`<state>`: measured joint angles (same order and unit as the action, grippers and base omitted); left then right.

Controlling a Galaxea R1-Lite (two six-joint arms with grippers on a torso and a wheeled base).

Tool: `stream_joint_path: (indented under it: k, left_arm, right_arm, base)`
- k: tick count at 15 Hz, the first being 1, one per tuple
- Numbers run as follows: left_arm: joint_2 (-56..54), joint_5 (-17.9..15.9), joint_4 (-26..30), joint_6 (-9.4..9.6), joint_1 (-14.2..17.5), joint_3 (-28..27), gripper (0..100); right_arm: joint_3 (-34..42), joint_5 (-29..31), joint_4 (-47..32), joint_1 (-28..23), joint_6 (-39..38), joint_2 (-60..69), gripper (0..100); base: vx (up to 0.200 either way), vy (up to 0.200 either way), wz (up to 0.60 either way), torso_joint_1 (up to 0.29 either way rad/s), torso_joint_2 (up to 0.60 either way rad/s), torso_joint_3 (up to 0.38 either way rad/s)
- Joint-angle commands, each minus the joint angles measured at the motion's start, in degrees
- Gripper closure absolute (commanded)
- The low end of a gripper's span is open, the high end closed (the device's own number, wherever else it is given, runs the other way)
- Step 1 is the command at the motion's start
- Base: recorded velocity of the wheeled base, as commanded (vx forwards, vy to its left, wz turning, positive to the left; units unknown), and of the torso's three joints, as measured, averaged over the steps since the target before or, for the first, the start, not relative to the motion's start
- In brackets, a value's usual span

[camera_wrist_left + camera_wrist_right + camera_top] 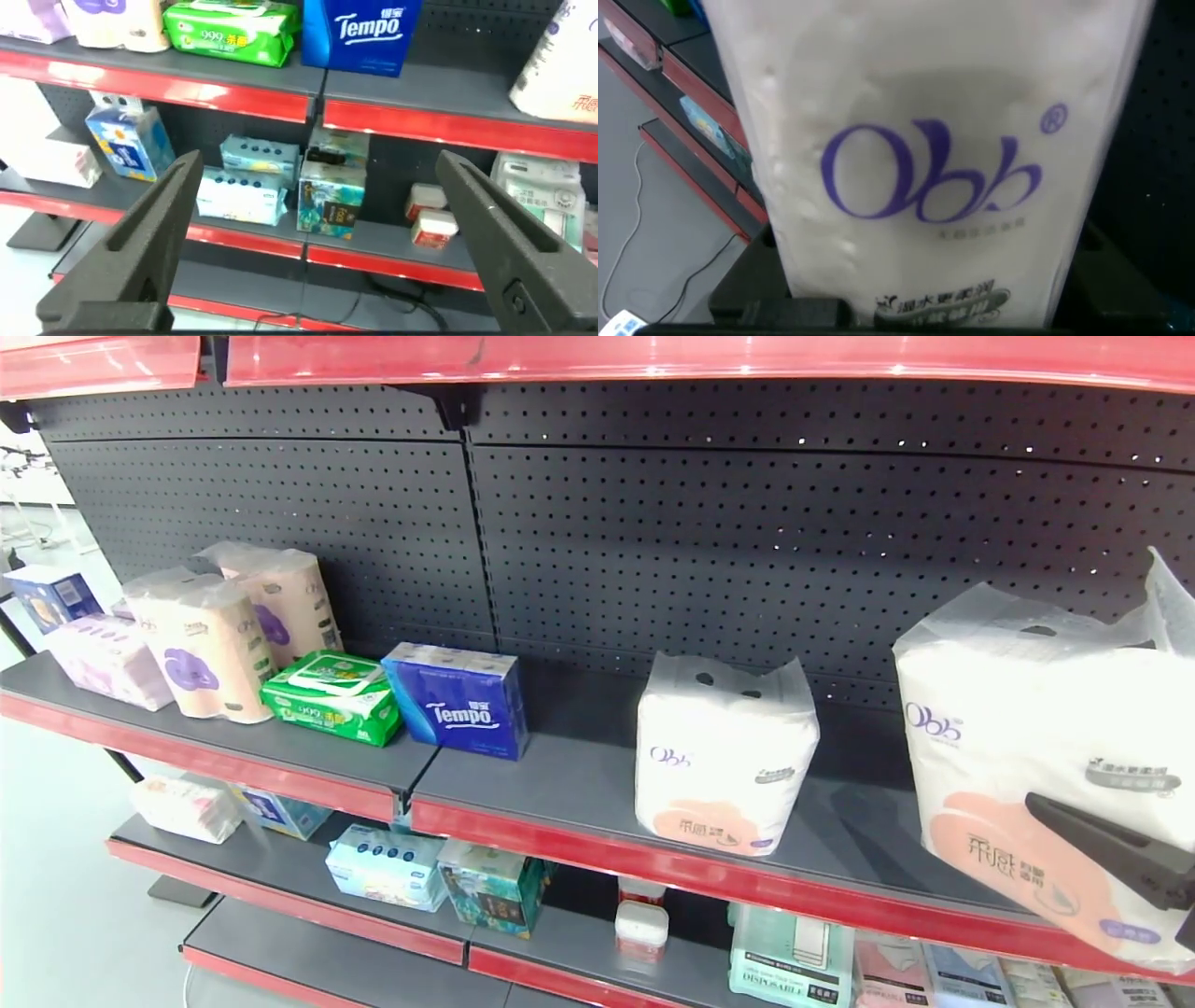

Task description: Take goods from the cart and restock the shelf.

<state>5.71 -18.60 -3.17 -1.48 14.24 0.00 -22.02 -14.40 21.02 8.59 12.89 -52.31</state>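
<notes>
A white tissue pack (1036, 747) with an orange and purple print hangs tilted at the far right of the middle shelf (560, 775), its lower corner out over the red front lip. My right gripper (1106, 845) is shut on it; one black finger lies across its front. In the right wrist view the same tissue pack (934, 140) sits close up between the dark fingers (752, 294). A matching pack (724, 756) stands upright on the shelf to its left. My left gripper (318, 252) is open and holds nothing, level with the lower shelves.
On the left of the middle shelf stand a blue tissue box (457, 700), a green wipes pack (331, 698) and paper roll packs (201, 649). Bare shelf lies between the two white packs. Lower shelves (280, 238) carry small boxes. A red shelf edge (653, 359) overhangs above.
</notes>
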Motion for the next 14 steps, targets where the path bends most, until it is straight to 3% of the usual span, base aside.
stream_joint_path:
  k: [1,3,5,6,7,8,9,11,12,13,14]
  left_arm:
    - [1.15,-0.29,0.01,0.42,-0.09,0.00,0]
    - [2.56,-1.52,0.01,0.51,-2.20,0.00,0]
    - [2.12,-4.86,0.01,0.68,-7.12,0.00,0]
    - [2.56,-4.95,0.09,1.74,-12.48,0.00,0]
    - [2.47,-4.95,0.09,2.18,-13.45,-0.09,0]
    - [1.50,-3.37,0.09,3.14,-12.22,0.00,0]
    - [-0.26,0.67,0.09,3.50,-9.93,0.00,0]
    - [-0.43,10.69,0.18,3.76,-9.58,0.00,0]
    - [-0.43,13.68,0.27,3.58,-9.58,0.00,0]
    - [-0.43,14.03,0.27,3.67,-9.58,0.00,0]
    - [-0.52,11.75,0.27,3.67,-9.67,0.00,0]
  right_arm:
    - [0.04,0.07,-0.01,0.02,0.03,0.10,100]
    - [-0.22,0.07,-0.01,0.02,0.39,0.10,100]
    - [-0.13,0.07,-0.01,0.02,0.39,0.10,100]
    - [0.04,0.07,-0.10,0.02,0.39,0.19,100]
    - [0.04,0.07,-0.01,-0.07,0.39,0.28,100]
    - [-0.04,0.07,-0.01,0.02,0.47,0.28,100]
    - [-0.22,0.07,-0.01,0.02,0.47,0.10,100]
    - [-0.40,0.07,-0.01,0.02,0.39,-0.07,100]
    - [-0.40,0.07,-0.01,0.02,0.39,-0.07,100]
    - [-0.48,0.07,-0.01,0.02,0.39,-0.25,100]
    - [-0.48,0.07,-0.01,0.02,0.39,-0.25,100]
  base:
    - [0.000,0.000,0.00,0.000,0.00,0.000]
    - [0.000,0.000,0.00,0.000,0.00,0.000]
    - [0.000,0.000,0.00,0.000,0.00,0.000]
    - [0.000,0.000,0.00,0.000,0.00,0.000]
    - [0.000,0.000,0.00,0.000,0.00,0.000]
    - [0.000,0.000,0.00,0.000,0.00,0.000]
    - [0.000,0.000,0.00,0.000,0.00,0.000]
    - [0.000,0.000,0.00,0.000,0.00,0.000]
    - [0.000,0.000,0.00,0.000,0.00,0.000]
    - [0.000,0.000,0.00,0.000,0.00,0.000]
    - [0.000,0.000,0.00,0.000,0.00,0.000]
